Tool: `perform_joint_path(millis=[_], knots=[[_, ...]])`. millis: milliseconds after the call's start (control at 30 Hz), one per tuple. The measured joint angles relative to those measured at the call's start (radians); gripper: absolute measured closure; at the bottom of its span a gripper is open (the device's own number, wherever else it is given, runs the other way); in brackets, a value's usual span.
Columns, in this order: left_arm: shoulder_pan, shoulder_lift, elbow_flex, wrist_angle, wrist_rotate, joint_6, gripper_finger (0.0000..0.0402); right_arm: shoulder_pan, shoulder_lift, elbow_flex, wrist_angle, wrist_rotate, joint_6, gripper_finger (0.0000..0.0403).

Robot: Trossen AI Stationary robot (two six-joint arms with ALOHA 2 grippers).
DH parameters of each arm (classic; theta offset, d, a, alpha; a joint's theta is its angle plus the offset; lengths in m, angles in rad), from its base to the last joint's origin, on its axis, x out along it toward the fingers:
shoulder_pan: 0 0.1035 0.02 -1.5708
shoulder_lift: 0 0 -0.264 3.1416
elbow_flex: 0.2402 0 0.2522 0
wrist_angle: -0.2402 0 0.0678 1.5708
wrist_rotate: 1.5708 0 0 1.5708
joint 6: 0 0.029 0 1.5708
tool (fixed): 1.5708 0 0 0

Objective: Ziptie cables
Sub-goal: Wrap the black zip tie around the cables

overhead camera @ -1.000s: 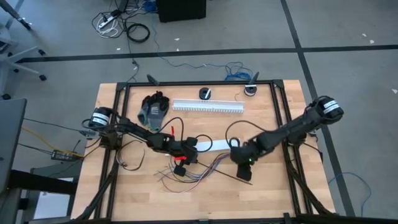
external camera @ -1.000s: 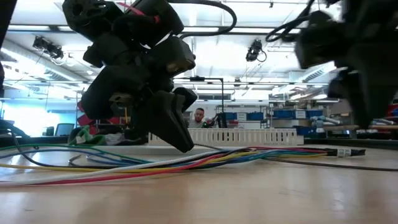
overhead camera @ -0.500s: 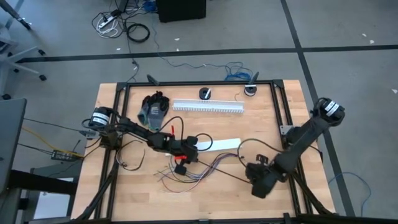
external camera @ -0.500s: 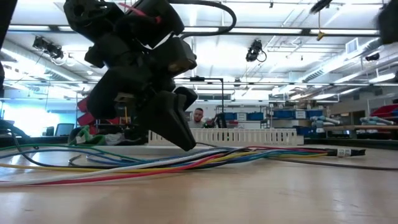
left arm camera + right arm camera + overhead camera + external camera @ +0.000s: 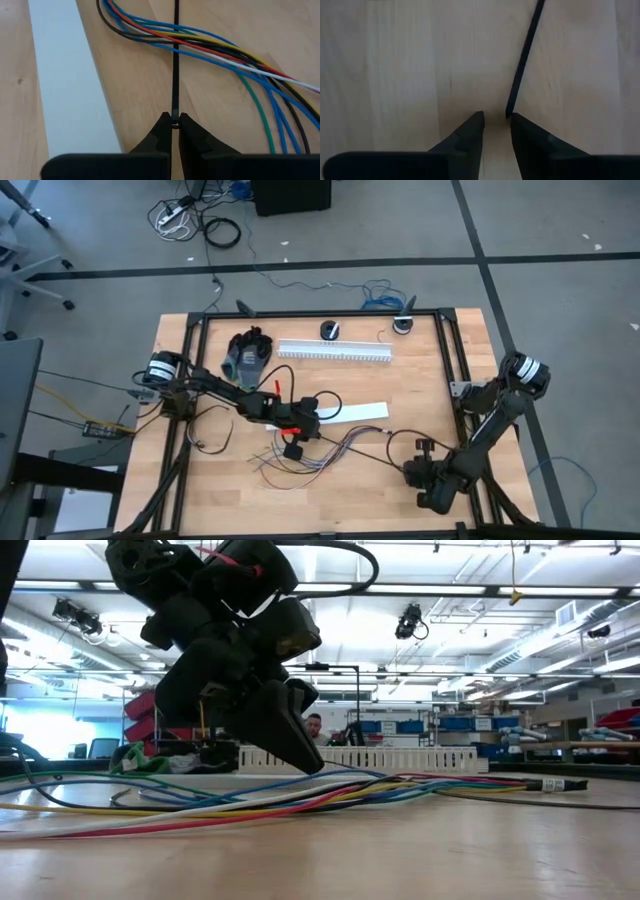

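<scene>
cables: we see the cables (image 5: pixel 335 448) as a loose fan of thin coloured wires just below the centre of the high view, lying flat on the table (image 5: pixel 230 480); in the left wrist view they cross the upper half of the frame (image 5: pixel 235 55).
zip tie: a thin black zip tie (image 5: pixel 176 60) runs straight up the middle of the left wrist view and passes over the wires; its other end shows near the centre of the right wrist view (image 5: pixel 522 60).
left gripper: the left gripper (image 5: pixel 174 120), near the centre of the high view (image 5: pixel 300 423), has its jaws pressed together on the zip tie.
right gripper: the right gripper (image 5: pixel 496 120) sits at the lower right of the high view (image 5: pixel 425 483), jaws a little apart with nothing between them; the tie's tip lies just ahead of the gap.
how the cables will handle: we judge them light, limp and springy, likely to splay once released, so they want gathering rather than pinching singly.
how the tie will handle: we judge it slim, flexible and smooth, apt to slip or twist in the fingers.
where to take hold: we would grip the free tip squarely, close to its end, and loop the tie where the wires run closest together.
</scene>
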Motion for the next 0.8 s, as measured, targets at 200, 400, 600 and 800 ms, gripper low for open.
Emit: perform_joint_path(millis=[200,400,600,800], knots=[[0.000,0.000,0.000,-0.010,0.000,-0.002,0.0401,0.000,0.023,0.000,-0.001,0.029,0.051,0.0328],[0.000,0.000,0.000,-0.018,0.009,-0.002,0.0401,-0.008,-0.005,-0.003,-0.023,0.050,0.059,0.0331],[0.000,0.000,0.000,-0.017,0.009,-0.002,0.0401,-0.038,-0.051,-0.006,-0.023,0.073,0.102,0.0331],[0.000,0.000,0.000,-0.016,0.009,0.001,0.0401,-0.051,-0.065,-0.006,0.005,-0.012,0.103,0.0331]])
